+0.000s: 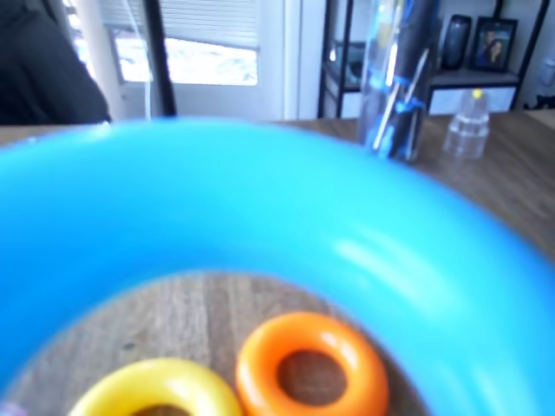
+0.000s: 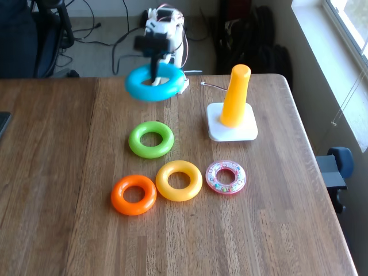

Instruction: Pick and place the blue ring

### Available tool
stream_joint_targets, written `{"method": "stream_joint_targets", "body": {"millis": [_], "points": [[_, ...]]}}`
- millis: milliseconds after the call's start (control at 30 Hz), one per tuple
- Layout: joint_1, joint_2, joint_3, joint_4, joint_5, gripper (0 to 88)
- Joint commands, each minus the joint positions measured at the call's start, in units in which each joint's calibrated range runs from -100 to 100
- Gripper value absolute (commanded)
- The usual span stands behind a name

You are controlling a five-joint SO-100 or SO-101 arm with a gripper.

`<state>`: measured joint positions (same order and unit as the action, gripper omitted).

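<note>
Gripping the glossy cyan-blue plastic ring (image 2: 153,84) by its rim, the hand (image 2: 154,76) carries it clear above the wooden table (image 2: 57,172), the yellow peg (image 2: 236,95) waiting beside.

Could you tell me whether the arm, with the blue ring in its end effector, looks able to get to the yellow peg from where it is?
Probably yes. The blue ring hangs lifted off the table, and the yellow peg stands to its right in the fixed view with open tabletop between them.

Wrist view low, level across the table (image 1: 199,303); fixed view high, angled down onto it.
</note>
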<state>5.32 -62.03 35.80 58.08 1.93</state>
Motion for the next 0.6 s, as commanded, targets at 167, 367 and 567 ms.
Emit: {"method": "stream_joint_targets", "body": {"millis": [167, 367, 567], "points": [[-15.07, -3.86, -22.83, 15.02, -2.25, 2.0], [-24.86, 3.15, -33.29, 18.42, -3.57, 2.0], [-30.58, 14.82, -44.03, 22.96, -3.61, 2.0]]}}
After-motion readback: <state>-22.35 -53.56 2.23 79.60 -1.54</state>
